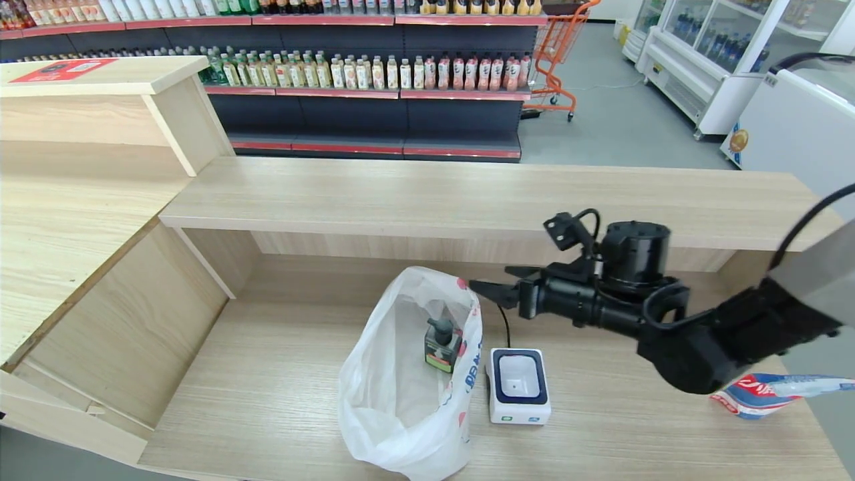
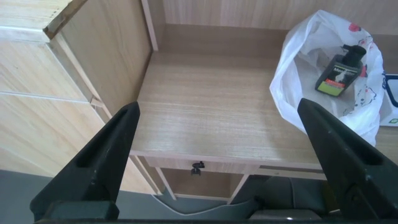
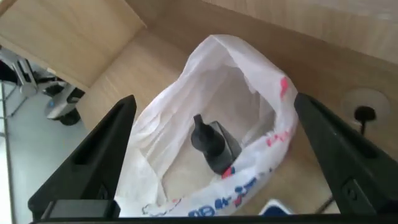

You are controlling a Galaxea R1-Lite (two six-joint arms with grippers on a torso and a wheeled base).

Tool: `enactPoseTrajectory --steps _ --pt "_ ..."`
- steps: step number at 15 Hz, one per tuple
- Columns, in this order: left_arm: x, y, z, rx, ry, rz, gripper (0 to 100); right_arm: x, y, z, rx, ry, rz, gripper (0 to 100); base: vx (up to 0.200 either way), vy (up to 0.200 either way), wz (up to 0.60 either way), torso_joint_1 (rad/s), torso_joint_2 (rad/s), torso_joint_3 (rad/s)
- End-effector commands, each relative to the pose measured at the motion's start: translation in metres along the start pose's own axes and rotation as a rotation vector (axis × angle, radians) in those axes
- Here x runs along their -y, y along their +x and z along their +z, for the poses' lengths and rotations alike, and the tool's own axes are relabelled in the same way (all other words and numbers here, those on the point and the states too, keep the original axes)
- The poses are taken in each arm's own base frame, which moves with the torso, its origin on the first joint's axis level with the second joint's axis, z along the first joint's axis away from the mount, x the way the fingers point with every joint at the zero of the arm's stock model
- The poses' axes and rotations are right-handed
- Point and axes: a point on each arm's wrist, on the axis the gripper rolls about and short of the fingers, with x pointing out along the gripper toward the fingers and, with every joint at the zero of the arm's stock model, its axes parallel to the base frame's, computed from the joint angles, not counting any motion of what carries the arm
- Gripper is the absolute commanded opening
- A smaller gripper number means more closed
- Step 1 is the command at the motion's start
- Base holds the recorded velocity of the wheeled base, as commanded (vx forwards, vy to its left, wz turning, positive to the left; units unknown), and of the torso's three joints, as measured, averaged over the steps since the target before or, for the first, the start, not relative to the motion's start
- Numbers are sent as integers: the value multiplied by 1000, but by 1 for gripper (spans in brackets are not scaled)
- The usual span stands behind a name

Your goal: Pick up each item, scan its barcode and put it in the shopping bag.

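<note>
Held the right claw (image 1: 497, 284) wide and empty, just above the far right rim of the shopping bag (image 1: 401, 394). Saw the dark pump bottle (image 1: 442, 344) standing inside that bag, the scanner (image 1: 519, 386) just right of it on the worktop (image 1: 267, 401), and a blue-and-red pouch (image 1: 775, 393) well off to the right. Had the left claw (image 2: 217, 109) spread wide too, empty, near-left of the bag.

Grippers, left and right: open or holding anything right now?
Left gripper: open, empty.
Right gripper: open, empty, at the shopping bag mouth.
</note>
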Motion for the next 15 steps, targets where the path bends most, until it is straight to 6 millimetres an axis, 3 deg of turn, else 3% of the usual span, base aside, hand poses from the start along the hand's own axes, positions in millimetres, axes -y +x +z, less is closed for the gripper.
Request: enactPoseTrajectory --steps 1,4,6,8,11,15 --pt "0 0 0 1 0 0 100 12 -107 30 26 108 -262 100 0 0 0 0 0 0" --pt "0 0 0 1 0 0 100 32 -180 20 -46 314 -630 100 0 0 0 0 0 0" --pt "0 0 0 1 0 0 100 34 -221 11 -95 417 -775 100 0 0 0 0 0 0" --pt "0 0 0 1 0 0 100 19 -239 -1 -104 447 -802 100 0 0 0 0 0 0" --pt "0 0 0 1 -3 0 100 4 -247 -13 -111 452 -805 100 0 0 0 0 0 0" --pt "0 0 0 1 0 0 100 1 -249 -18 -121 467 -807 100 0 0 0 0 0 0"
